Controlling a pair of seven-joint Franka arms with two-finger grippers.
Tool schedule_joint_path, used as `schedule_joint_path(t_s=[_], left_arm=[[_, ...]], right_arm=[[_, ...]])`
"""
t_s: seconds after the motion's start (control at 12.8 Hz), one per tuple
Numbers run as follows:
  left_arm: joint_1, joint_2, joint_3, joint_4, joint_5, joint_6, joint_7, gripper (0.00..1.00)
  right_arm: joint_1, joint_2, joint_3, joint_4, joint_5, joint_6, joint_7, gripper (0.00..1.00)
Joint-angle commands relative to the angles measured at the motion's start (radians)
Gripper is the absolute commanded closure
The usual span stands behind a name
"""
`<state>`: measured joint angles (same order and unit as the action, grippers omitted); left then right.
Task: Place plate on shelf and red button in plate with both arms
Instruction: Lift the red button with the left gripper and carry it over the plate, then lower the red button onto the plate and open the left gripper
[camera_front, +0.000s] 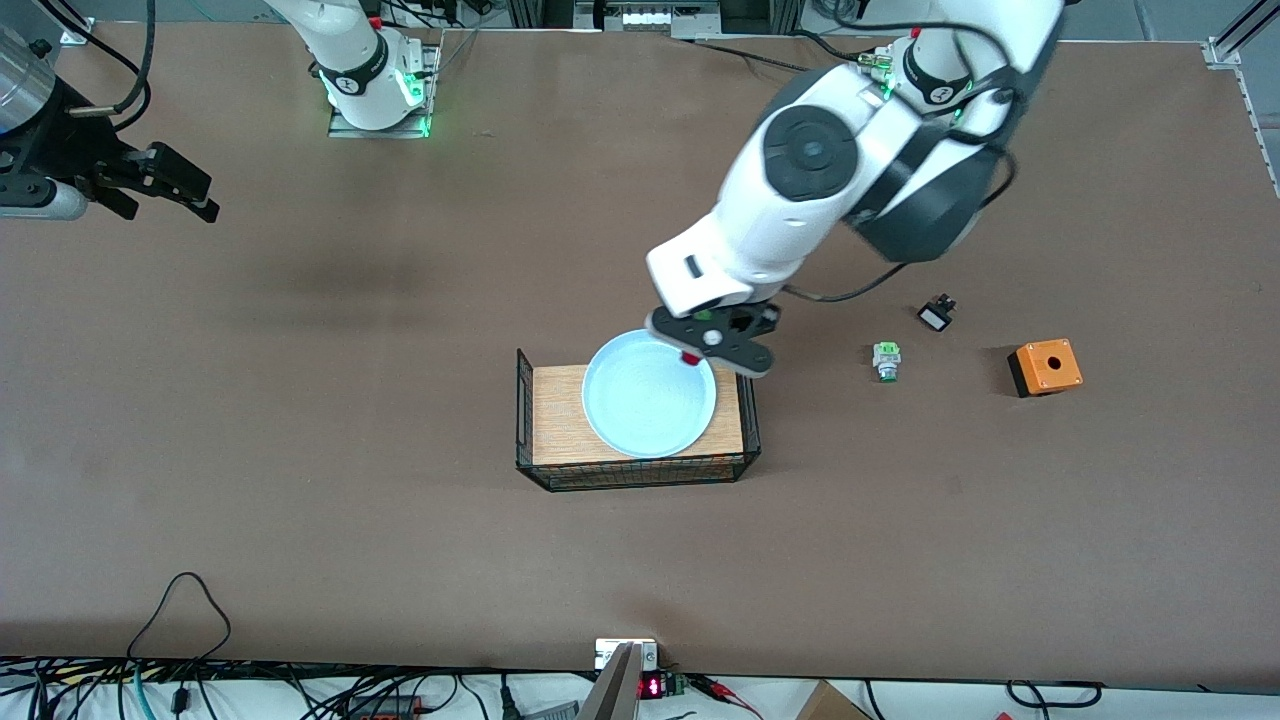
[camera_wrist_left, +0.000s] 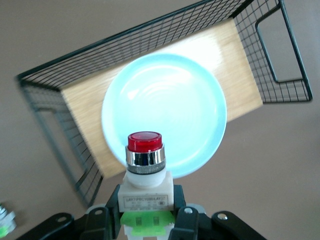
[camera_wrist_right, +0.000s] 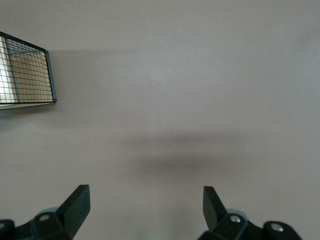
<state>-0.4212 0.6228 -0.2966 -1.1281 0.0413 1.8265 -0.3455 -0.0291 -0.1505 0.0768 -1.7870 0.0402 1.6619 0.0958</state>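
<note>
Red button (camera_wrist_left: 144, 165), judged light, rigid and smooth-capped, was pinched at its white-and-green body by the left gripper (camera_wrist_left: 146, 220) over the plate (camera_front: 649, 394); right gripper (camera_wrist_right: 145, 210) waited spread above the bench (camera_front: 300, 400).

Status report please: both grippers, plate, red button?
Left gripper shut on red button, over plate rim. Plate in wire basket. Right gripper open, waiting at its table end. Nothing blocking.

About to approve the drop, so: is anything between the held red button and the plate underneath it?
Nothing visible. The left gripper holds the red button over the plate's rim, and the plate's face is bare.
</note>
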Motion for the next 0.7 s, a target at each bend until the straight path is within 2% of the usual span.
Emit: schedule_joint_path(t_s=[0.0,0.16,0.23,0.63], left_arm=[[-0.103,0.099,0.083,0.067,0.023,0.080,-0.033,0.92],[-0.171,0.141,0.170,0.067,0.023,0.140,-0.049,0.92],[-0.182,0.155,0.192,0.067,0.023,0.151,-0.049,0.92],[-0.180,0.213,0.214,0.062,0.025,0.208,-0.049,0.90]], right_arm=[[0.000,0.014,0.017,0.021,-0.014,-0.025,-0.034,0.00],[0.020,0.012,0.018,0.023,-0.013,-0.039,-0.041,0.00],[0.017,0.015,0.015,0.023,-0.013,-0.042,-0.059,0.00],[0.012,0.015,0.011,0.032,-0.019,-0.059,-0.062,0.00]])
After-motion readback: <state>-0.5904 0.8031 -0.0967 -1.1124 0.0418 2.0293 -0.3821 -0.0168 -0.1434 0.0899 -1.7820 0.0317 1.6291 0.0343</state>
